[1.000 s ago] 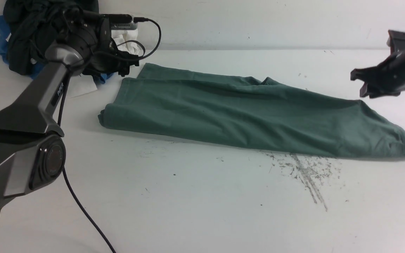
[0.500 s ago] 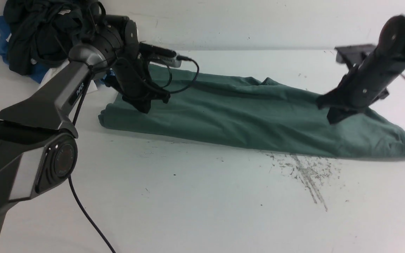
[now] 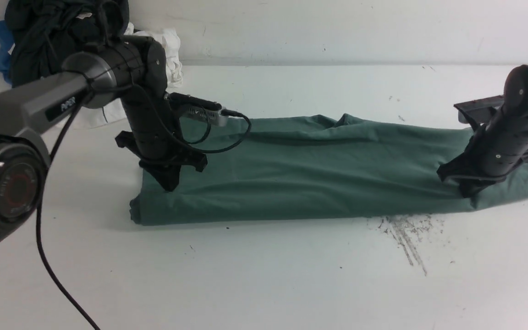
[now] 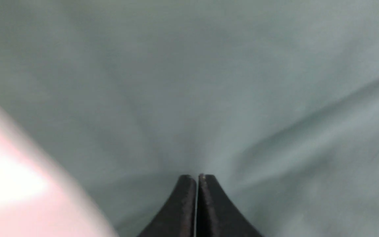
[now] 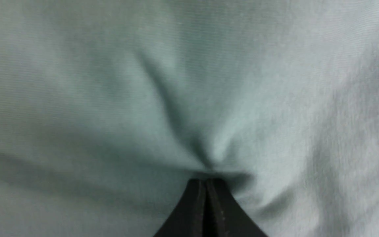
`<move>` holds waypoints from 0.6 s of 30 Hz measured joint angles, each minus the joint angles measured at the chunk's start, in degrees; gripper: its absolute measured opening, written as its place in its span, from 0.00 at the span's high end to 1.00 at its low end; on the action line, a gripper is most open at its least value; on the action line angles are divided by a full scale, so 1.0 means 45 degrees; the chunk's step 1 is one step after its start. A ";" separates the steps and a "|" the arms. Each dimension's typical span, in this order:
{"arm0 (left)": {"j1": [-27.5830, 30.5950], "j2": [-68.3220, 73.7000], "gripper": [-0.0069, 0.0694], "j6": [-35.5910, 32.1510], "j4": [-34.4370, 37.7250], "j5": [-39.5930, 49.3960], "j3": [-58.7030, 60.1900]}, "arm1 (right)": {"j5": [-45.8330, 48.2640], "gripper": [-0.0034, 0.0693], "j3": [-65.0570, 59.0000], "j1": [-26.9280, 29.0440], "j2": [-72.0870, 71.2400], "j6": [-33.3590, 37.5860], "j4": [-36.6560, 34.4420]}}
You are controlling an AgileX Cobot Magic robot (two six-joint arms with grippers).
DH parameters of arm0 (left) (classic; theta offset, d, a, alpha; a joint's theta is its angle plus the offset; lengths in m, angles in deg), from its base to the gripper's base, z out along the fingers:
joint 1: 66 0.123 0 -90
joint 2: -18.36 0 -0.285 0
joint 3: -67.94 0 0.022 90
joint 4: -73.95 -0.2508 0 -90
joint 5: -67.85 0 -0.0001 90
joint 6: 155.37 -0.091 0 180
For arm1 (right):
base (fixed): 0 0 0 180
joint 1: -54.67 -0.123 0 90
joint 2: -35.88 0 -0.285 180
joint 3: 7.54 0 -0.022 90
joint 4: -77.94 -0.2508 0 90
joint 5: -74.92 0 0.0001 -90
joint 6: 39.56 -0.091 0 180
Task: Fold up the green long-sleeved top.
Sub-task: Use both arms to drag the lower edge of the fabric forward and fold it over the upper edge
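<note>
Front: the green top [image 3: 319,169] lies as a long folded strip mid-table [image 3: 264,284], with the left gripper [image 3: 168,183] on its 9 o'clock end and the right gripper [image 3: 468,191] on its 3 o'clock end. The left arm partly blocks the clothes pile [image 3: 53,32] at 10 o'clock, and its lettering is too blurry to read. Left wrist: jaws together, pinching fabric. Right wrist: same, with cloth puckered at the tip.

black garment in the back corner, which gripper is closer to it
Left. The left gripper pinches the left end of the green top, near the black garment; the right gripper is at the top's far right end.
</note>
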 joint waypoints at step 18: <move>0.0000 0.0032 0.92 -0.0054 0.0181 -0.3800 0.0103 | -0.2550 0.97 0.4195 -0.2986 0.3040 0.6790 -0.7975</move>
